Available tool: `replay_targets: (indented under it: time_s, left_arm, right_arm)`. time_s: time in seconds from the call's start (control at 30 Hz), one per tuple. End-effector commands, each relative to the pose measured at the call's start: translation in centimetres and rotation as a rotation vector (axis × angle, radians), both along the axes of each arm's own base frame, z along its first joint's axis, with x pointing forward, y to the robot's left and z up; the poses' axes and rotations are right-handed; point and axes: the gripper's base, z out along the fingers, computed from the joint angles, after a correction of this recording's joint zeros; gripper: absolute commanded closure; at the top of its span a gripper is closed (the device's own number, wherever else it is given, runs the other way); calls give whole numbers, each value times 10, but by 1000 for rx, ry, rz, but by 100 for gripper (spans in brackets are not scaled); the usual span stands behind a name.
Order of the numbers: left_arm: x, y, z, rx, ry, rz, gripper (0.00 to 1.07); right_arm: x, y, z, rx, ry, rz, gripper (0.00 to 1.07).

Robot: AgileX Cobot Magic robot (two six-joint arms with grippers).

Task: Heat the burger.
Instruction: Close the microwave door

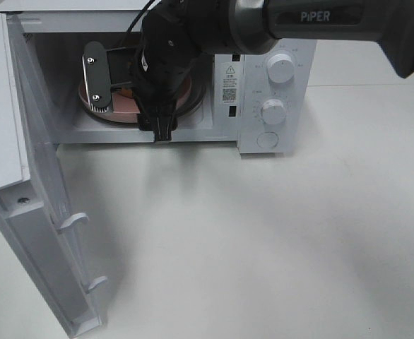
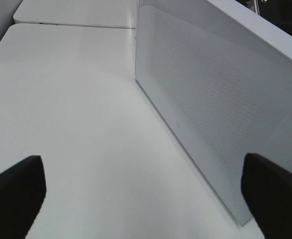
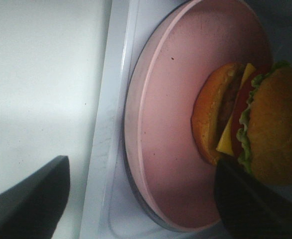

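Reaches into the open microwave (image 1: pixel 302 106) with the right gripper (image 3: pixel 141 209), fingers (image 3: pixel 31 199) spread wide and clamped on nothing. Shows the burger (image 3: pixel 248 124) inside, resting on the pink plate (image 3: pixel 176 114), off the plate's middle: golden bun, lettuce, tomato, cheese and patty all in view from the wrist. Puts one dark finger right against the top bun's edge; touching or just clear, cannot tell. Hides the burger from the high camera behind the arm, leaving only a strip of plate visible. Holds the left gripper (image 2: pixel 143 199) over the table (image 2: pixel 71 109), just beside the outer face of the swung-open door (image 2: pixel 211 109), fingers wide apart with nothing between. Shows the microwave toward the table's back edge, door angled out toward the front left corner.
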Motion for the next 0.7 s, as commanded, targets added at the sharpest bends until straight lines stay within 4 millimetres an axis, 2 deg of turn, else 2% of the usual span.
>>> replay_targets:
  time_s: [0.03, 0.13, 0.2, 0.3, 0.37, 0.43, 0.7]
  left_arm:
    - [-3, -1, -1, 1, -12, -3, 7]
    - [-3, -1, -1, 1, -12, -3, 7]
    - [-3, -1, -1, 1, -12, -3, 7]
    - [-3, -1, -1, 1, -12, -3, 7]
    - [-3, -1, -1, 1, -12, -3, 7]
    - [-3, -1, -1, 1, -12, -3, 7]
    - [-3, -1, -1, 1, -12, -3, 7]
  right_arm:
    - [-11, -2, 5, -1, -1, 18, 31]
    - [-13, -4, 4, -6, 3, 19, 31]
    - [-22, -7, 2, -11, 14, 33, 31]
    - [-25, -9, 3, -9, 14, 38, 31]
    - [-36, -15, 4, 0, 13, 56, 31]
    - [-38, -17, 5, 0, 14, 58, 31]
    - [-63, -38, 18, 38, 15, 62, 31]
